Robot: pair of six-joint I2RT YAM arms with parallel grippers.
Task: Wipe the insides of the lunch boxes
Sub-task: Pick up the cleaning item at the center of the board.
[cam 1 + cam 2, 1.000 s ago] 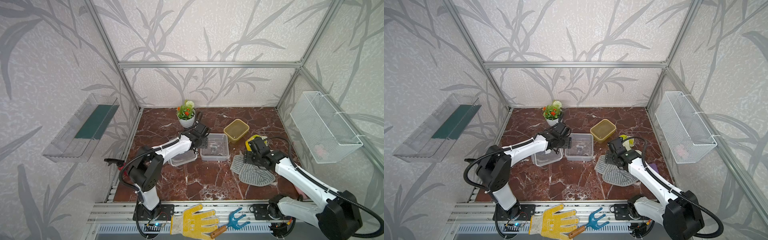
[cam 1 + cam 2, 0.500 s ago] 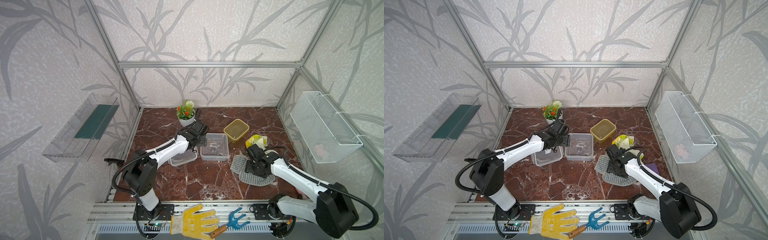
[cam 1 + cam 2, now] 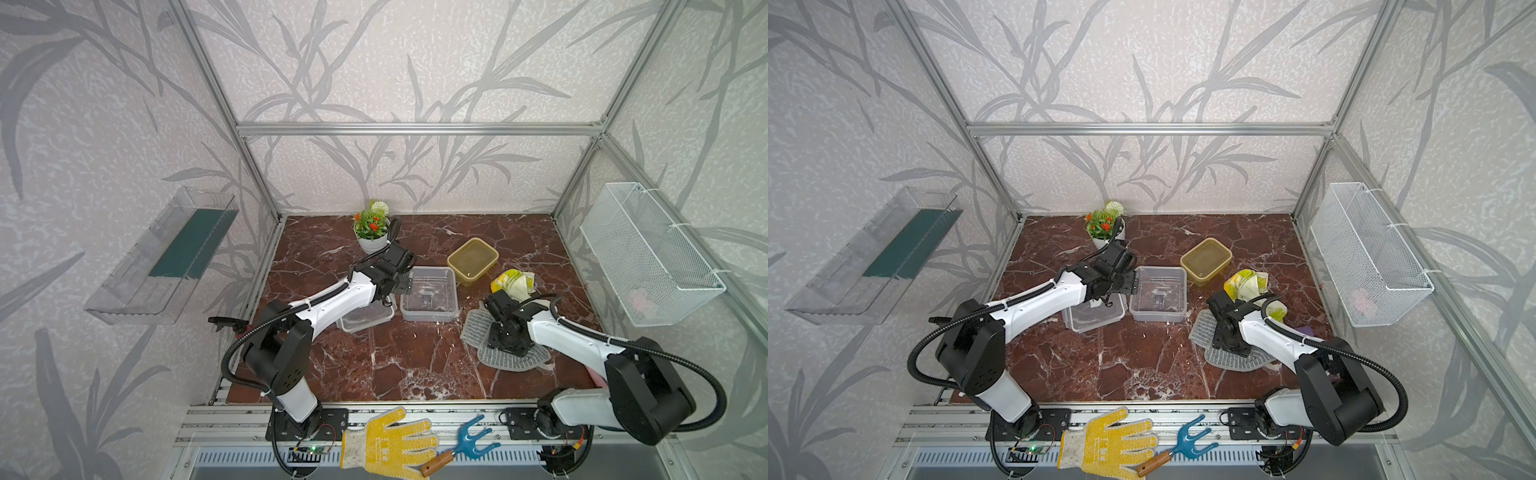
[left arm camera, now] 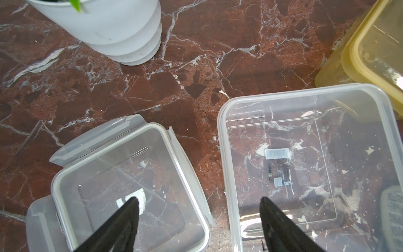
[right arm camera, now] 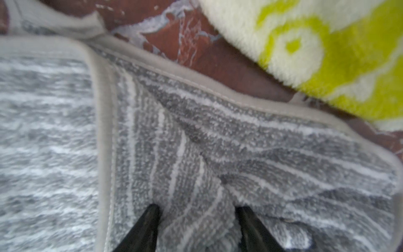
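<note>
Red marble counter point(image 3: 386, 361): my right pincer point(image 5: 197, 212) pinches, probably, the grey striped towel point(image 5: 218, 141) beside the open clear lunch box point(image 3: 430, 293); my left pincer point(image 4: 198, 204) spreads empty.

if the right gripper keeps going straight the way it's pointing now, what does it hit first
The grey striped cloth. The right gripper points down at it, fingertips pressed into a bunched fold between half-closed jaws. The red marble table lies just under the cloth.

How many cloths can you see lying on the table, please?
2. A grey striped cloth lies on the right side of the table, partly under the right gripper. A yellow-green and white cloth sits bunched just behind it, near the amber lunch box.
</note>
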